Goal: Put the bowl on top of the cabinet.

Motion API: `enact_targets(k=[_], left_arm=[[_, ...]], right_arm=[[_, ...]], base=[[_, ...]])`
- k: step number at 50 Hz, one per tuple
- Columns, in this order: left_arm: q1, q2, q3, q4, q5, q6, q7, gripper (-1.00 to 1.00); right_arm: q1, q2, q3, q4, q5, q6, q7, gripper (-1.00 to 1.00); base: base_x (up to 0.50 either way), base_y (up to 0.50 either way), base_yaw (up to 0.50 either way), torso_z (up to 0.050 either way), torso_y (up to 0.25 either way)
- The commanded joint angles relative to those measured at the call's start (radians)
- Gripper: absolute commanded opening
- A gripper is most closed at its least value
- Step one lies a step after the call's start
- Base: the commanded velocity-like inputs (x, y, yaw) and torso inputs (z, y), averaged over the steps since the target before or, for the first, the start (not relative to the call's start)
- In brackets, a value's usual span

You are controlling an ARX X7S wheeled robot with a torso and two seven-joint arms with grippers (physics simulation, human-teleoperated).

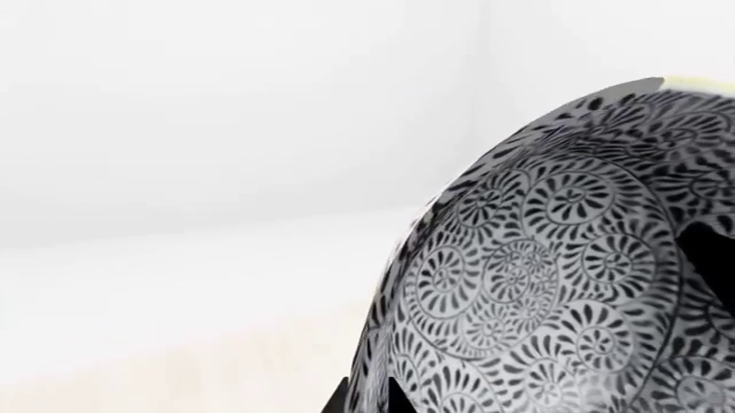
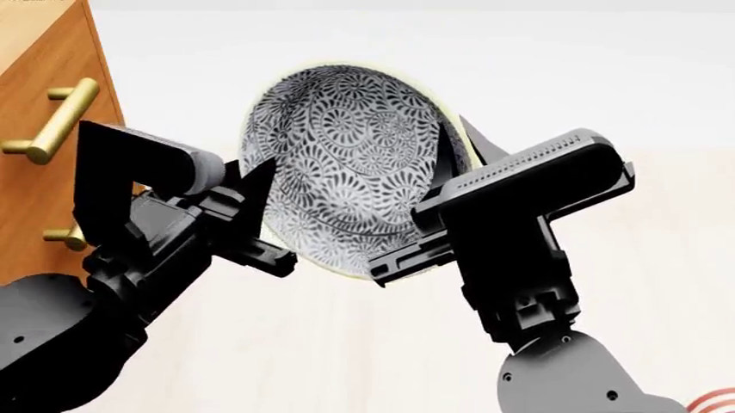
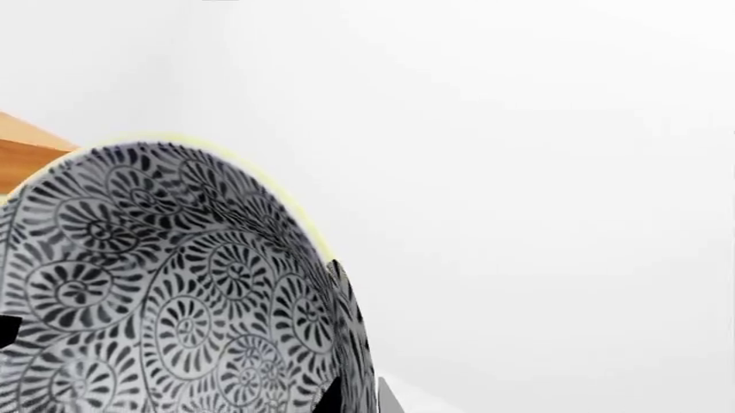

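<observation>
The bowl (image 2: 344, 163), white with a dense grey-black floral pattern and a pale yellowish rim, hangs in the air tilted on its side, its inside facing the head camera. My left gripper (image 2: 262, 194) is shut on its left rim and my right gripper (image 2: 450, 168) is shut on its right rim. Up close, the bowl (image 1: 563, 267) fills the left wrist view, its wall pinched between the dark fingertips (image 1: 336, 400). In the right wrist view the bowl (image 3: 161, 284) shows again, its rim between that gripper's fingertips (image 3: 388, 397). The orange-brown cabinet (image 2: 40, 95) stands at the far left, its top partly in view.
Brass bar handles (image 2: 55, 120) stick out from the cabinet's front just beside my left arm. A red-ringed plate edge (image 2: 714, 403) peeks in at the lower right corner. Pale floor and a white wall lie behind the bowl.
</observation>
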Motion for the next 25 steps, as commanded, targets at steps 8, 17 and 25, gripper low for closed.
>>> enact_targets(k=[8, 17, 25], left_arm=[[0.020, -0.016, -0.010, 0.033, 0.043, 0.037, -0.035, -1.00], [0.018, -0.013, -0.011, 0.019, 0.038, 0.035, -0.037, -1.00], [0.018, -0.011, -0.016, -0.007, 0.033, 0.043, -0.031, -1.00]], right_arm=[[0.004, -0.009, 0.036, 0.006, -0.009, 0.017, 0.030, 1.00], [0.002, -0.009, 0.040, 0.007, -0.004, 0.020, 0.034, 1.00], [-0.003, -0.007, 0.044, 0.007, 0.000, 0.019, 0.036, 1.00]], base=[[0.00, 0.00, 0.00, 0.000, 0.001], [0.00, 0.00, 0.00, 0.000, 0.000], [0.00, 0.00, 0.00, 0.000, 0.000]])
